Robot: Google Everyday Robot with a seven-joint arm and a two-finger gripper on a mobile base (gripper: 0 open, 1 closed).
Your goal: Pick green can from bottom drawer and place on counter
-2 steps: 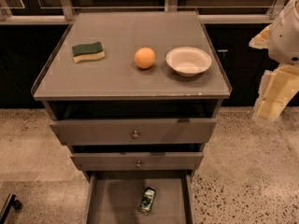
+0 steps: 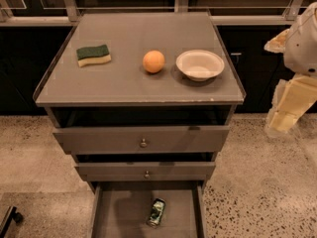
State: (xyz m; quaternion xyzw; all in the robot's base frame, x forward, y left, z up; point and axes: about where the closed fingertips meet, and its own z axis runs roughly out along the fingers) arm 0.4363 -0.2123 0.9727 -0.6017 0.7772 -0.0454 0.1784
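Here, the green can (image 2: 157,212), shiny with pale markings, is seen lying in the bottom drawer (image 2: 119,217) at 6 o'clock. The gripper (image 2: 283,118) is held at 3 o'clock, off the desk (image 2: 124,83); it is fully open.

Arm (image 2: 303,38): one, entering at the right edge of the camera view, its white rounded housing uppermost and partly cut off by the frame, with a pale cream part projecting left from its upper side. Gripper (image 2: 286,110): pale cream, blocky, hanging below the housing at mid-height of the view, tilted so its lower end points down and to the left.
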